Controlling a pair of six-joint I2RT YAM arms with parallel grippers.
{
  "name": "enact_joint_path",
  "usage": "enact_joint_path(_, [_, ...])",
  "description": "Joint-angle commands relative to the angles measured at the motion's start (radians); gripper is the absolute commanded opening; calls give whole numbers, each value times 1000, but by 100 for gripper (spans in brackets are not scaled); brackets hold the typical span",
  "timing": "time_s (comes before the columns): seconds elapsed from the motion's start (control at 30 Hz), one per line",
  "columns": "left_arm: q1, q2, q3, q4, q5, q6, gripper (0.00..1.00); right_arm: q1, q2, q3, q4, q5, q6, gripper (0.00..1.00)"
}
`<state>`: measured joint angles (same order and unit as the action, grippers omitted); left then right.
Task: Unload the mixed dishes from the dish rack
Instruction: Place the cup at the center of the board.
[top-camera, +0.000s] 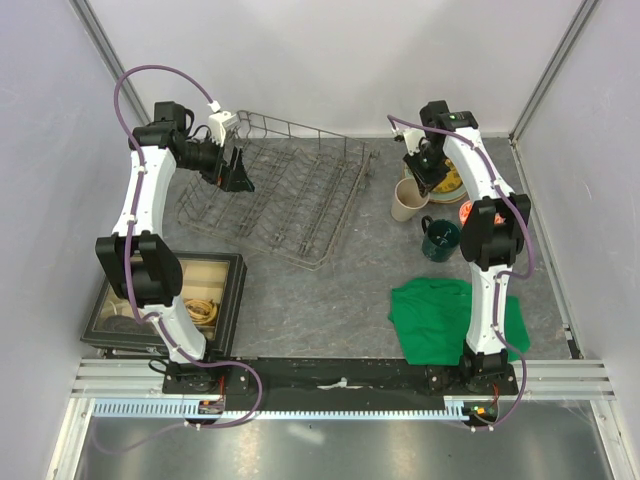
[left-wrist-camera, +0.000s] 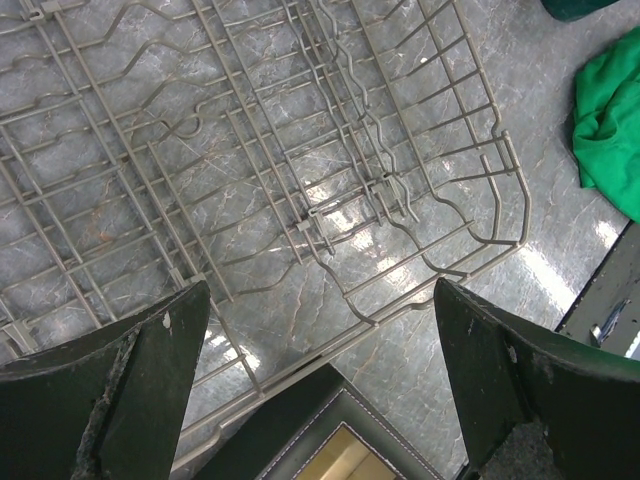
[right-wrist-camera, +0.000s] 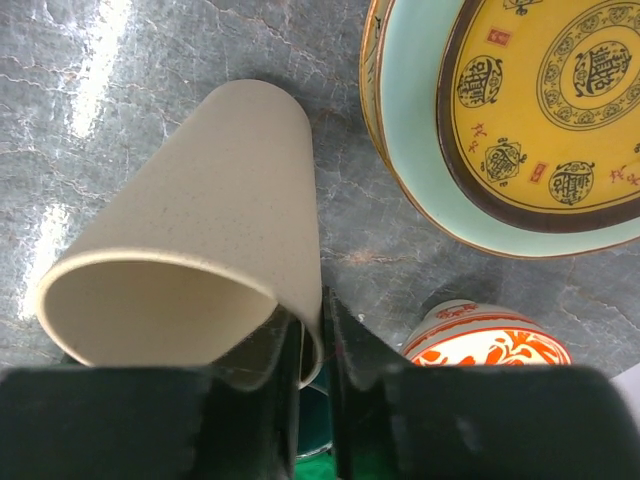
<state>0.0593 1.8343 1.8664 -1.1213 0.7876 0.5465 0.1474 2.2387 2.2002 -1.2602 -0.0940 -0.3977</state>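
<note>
1. Right gripper (right-wrist-camera: 315, 315) is down at the cup (right-wrist-camera: 190, 220), one finger inside the mouth and the other outside, with the rim wall between them. The gap is very narrow, and I cannot tell whether they are pinching the wall or just flanking it.
2. The cup appears to stand on the table (top-camera: 330, 310), just right of the rack (top-camera: 290, 200) and out of it.
3. Left gripper (left-wrist-camera: 318, 290) hangs over the rack with its fingers (left-wrist-camera: 150, 380) spread wide and nothing in them.
4. No dishes show on the rack's wires in either view of it, so the unloading looks close to done.
5. The other dishes are grouped near the cup. The yellow plate (right-wrist-camera: 560, 110) sits nested in the green plate (right-wrist-camera: 420, 130), the bowl (right-wrist-camera: 490, 345) is just beside them and the mug (top-camera: 440, 238) is a little nearer the arms.
6. The cup looks like matte stoneware, so probably stiff, fairly heavy for its size and liable to chip.
7. It has no handle, and the rim wall is the obvious place to hold it. It is tall, so a sideways nudge could tip it onto the plates.
8. The plates look glossy and probably slippery, so I would pinch them at the raised edge.
</note>
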Motion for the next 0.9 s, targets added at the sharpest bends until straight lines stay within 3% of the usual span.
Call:
enact_joint_path(0.0, [-3, 3, 28, -6, 16, 43, 99, -2, 12, 50, -16, -19, -6, 25])
enact_joint_path(0.17, [-1, 5, 36, -14, 15, 47, 99, -2, 19, 59, -16, -18, -3, 35])
enact_joint_path(0.5, [-1, 6, 34, -17, 15, 49, 99, -2, 16, 79, -16, -16, -1, 41])
enact_joint_path(0.63, [-3, 10, 37, -15, 18, 47, 99, 0, 6, 82, -13, -23, 2, 53])
enact_joint_path(0.87, [-1, 11, 37, -17, 15, 46, 99, -2, -33, 89, -1, -27, 14, 62])
